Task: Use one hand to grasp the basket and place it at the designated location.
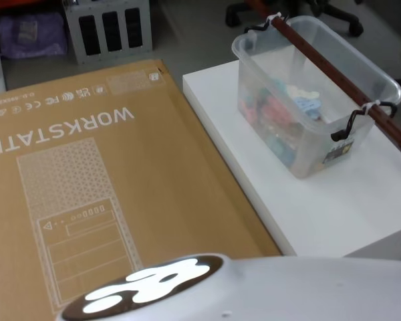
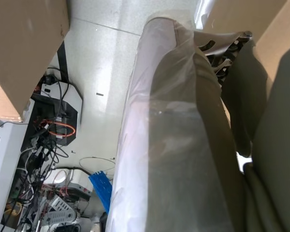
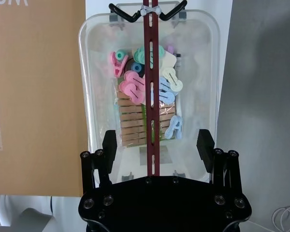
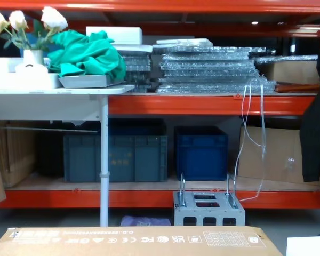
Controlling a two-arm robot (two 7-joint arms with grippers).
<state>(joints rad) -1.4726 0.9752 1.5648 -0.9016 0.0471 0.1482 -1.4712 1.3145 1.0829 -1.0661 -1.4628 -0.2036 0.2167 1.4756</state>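
Hand (image 3: 157, 150) open above basket (image 3: 94, 96)

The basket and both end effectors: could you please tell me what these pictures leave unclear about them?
- Basket contents: in the head view the translucent wall blurs them into coloured patches.
- Basket handle: in the right wrist view its near end passes behind the right end effector, whose fingers stand open on either side of it.
- Basket label: too small to read in the head view.
- Left end effector: the left wrist view looks past a pale covered arm, so its state cannot be told.
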